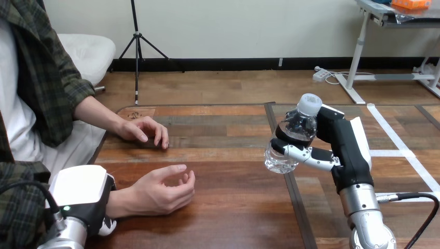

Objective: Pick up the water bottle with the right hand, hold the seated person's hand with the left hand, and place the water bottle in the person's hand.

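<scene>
One of three steps done, we judge: right hand [334, 142] grips bottle [297, 124], raised right of ctr. Left hand [83, 196] at person's wrist [119, 201], near left; hold unconfirmed, we can't tell. Person's hand [163, 189] cupped, well apart from bottle. Handover outstanding.

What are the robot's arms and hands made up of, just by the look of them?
The right forearm and left forearm are round silver tubes. The right hand is black, with a white shell on its back and black-and-white jointed fingers. The left hand has the same black body under a white shell, with a small green light.
</scene>
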### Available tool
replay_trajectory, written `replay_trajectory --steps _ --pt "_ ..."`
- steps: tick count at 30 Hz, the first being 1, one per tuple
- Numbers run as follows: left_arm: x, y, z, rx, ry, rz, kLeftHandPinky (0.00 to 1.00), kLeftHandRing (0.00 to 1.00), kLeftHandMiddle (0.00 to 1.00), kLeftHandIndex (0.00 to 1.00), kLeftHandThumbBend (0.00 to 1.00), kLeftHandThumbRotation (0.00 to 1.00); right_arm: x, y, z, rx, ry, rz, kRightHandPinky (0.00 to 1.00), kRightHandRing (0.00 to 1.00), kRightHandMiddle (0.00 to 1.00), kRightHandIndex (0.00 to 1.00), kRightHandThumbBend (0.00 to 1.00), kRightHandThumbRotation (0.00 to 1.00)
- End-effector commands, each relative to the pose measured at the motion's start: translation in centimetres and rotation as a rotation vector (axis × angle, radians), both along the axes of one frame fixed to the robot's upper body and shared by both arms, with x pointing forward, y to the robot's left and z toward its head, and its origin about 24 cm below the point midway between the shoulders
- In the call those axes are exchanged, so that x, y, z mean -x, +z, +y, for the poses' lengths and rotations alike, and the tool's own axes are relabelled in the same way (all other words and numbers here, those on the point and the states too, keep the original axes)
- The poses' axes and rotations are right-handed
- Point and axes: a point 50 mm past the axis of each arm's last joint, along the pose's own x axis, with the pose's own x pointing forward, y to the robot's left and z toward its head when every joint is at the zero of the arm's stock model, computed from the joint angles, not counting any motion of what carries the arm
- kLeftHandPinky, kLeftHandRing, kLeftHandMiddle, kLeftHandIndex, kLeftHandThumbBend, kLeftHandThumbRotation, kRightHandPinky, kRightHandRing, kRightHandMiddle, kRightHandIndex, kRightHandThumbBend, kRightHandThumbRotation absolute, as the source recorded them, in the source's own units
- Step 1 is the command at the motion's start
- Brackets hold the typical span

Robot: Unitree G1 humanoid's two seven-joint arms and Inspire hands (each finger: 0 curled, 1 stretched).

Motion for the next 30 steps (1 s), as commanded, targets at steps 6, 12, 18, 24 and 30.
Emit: replay_trajectory --steps 6,12,18,24,30 --pt "0.1 -0.29 0.47 0.032 -0.018 -0.04 0.52 0.53 0.55 0.55 0.79 0.0 -1.86 3.3 0.06 -0.007 0.004 -0.134 0.4 0.45 0.51 0.53 0.72 0.0" --pt "0.12 -0.33 0.37 0.041 -0.036 -0.074 0.51 0.52 0.54 0.55 0.79 0.0 -1.88 3.25 0.05 -0.01 -0.001 -0.128 0.4 0.45 0.51 0.53 0.72 0.0" --pt "0.13 -0.28 0.22 0.069 -0.05 -0.091 0.5 0.5 0.53 0.54 0.81 0.0 -1.86 3.27 0.05 -0.011 0.001 -0.132 0.4 0.45 0.5 0.53 0.72 0.0" --pt "0.1 -0.27 0.08 0.084 -0.065 -0.112 0.5 0.52 0.54 0.55 0.81 0.0 -1.87 3.27 0.0 -0.002 -0.001 -0.131 0.4 0.45 0.5 0.53 0.72 0.0" --pt "0.1 -0.28 -0.02 0.088 -0.069 -0.134 0.51 0.52 0.55 0.55 0.82 0.0 -1.87 3.28 0.01 -0.008 0.001 -0.132 0.4 0.44 0.5 0.53 0.73 0.0"
